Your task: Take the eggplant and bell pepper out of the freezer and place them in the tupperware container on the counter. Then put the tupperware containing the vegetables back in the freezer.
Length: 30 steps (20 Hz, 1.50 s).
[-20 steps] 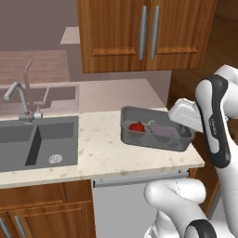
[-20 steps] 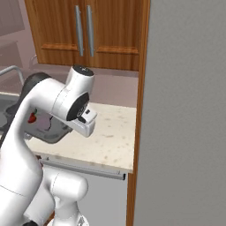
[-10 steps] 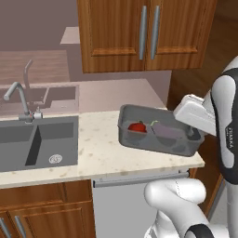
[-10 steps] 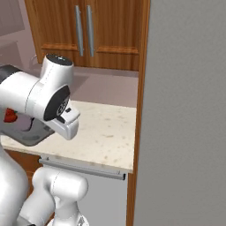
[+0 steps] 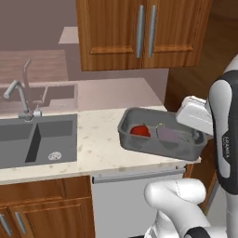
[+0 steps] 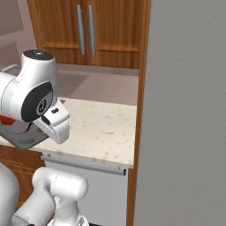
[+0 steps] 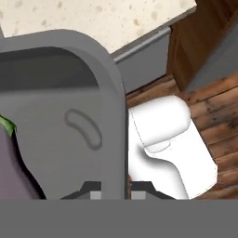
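Observation:
My gripper [image 5: 200, 137] is shut on the right rim of the tupperware container [image 5: 157, 145]. The dark grey tray hangs tilted just above the counter [image 5: 97, 139], near its front right corner. Inside lie the red bell pepper [image 5: 139, 131] and the pale purple eggplant [image 5: 171, 135]. In the hand view the gripper [image 7: 114, 193] pinches the tupperware container's wall [image 7: 60, 116], with the eggplant [image 7: 11, 172] at the lower left. In the right base view the tupperware container [image 6: 22, 137] peeks out under my arm. The freezer [image 6: 185, 110] stands shut on the right.
A dark double sink [image 5: 37, 139] with a faucet [image 5: 18, 93] takes up the counter's left part. Wooden wall cabinets [image 5: 139, 32] hang above. A grey-fronted dishwasher [image 5: 135, 195] sits below the counter edge. The counter [image 6: 106, 123] ends against the freezer's side.
The tupperware container has come a little toward the counter's front right and tilted more. My arm's elbow has swung away from the freezer.

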Tool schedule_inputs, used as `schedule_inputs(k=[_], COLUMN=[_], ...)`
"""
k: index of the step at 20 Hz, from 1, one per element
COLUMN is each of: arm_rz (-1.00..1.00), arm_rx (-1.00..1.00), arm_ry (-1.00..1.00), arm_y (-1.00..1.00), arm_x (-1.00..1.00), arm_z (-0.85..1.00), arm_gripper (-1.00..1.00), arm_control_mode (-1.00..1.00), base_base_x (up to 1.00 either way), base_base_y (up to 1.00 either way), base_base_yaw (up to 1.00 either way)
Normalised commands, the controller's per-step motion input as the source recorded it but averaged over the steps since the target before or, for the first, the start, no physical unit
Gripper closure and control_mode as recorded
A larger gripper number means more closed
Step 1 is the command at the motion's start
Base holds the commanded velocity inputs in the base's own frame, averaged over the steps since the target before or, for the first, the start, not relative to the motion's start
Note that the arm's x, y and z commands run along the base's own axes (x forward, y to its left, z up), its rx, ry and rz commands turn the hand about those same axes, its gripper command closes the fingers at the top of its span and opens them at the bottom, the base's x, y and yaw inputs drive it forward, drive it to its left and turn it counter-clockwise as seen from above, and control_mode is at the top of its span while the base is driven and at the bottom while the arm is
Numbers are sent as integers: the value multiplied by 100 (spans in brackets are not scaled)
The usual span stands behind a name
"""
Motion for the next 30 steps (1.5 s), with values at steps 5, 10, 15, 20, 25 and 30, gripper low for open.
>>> schedule_inputs(k=[5,10,15,20,25,30], arm_rz=[0,0,0,0,0,0], arm_rx=[0,0,0,0,0,0], arm_ry=[0,0,0,0,0,0], arm_y=[0,0,0,0,0,0], arm_x=[0,0,0,0,0,0], arm_z=[0,0,0,0,0,0], arm_gripper=[100,100,100,100,100,100], arm_control_mode=[100,100,100,100,100,100], base_base_x=[-100,-95,-20,0,-1,0], base_base_y=[0,-7,-56,-68,-70,-71], base_base_yaw=[-13,-20,-8,0,0,0])
